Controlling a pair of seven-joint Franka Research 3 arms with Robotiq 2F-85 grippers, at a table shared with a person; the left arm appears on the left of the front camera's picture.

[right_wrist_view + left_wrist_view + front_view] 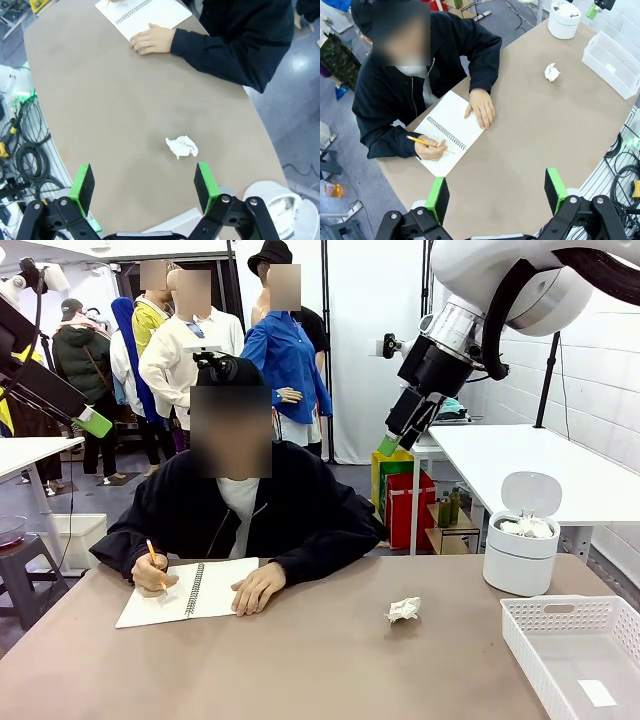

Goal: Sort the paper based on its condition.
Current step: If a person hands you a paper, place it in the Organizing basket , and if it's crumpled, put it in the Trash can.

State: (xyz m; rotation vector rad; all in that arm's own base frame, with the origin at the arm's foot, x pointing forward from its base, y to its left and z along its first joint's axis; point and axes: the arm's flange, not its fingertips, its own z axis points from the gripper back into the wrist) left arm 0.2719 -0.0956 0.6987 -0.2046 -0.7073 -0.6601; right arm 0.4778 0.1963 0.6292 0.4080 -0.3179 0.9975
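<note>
Right wrist view: right gripper [142,182] spread wide and empty, high over the table [100,110], with the crumpled paper [181,147] lying straight ahead, just past the fingertips and a little toward one pad. No clear long axis to the wad. Left gripper [497,192] likewise wide and empty, well apart from it, so right arm judged nearer. Round white bin [521,540], lid up, already packed with wads; white basket [575,655] beside it holding one flat slip.
</note>
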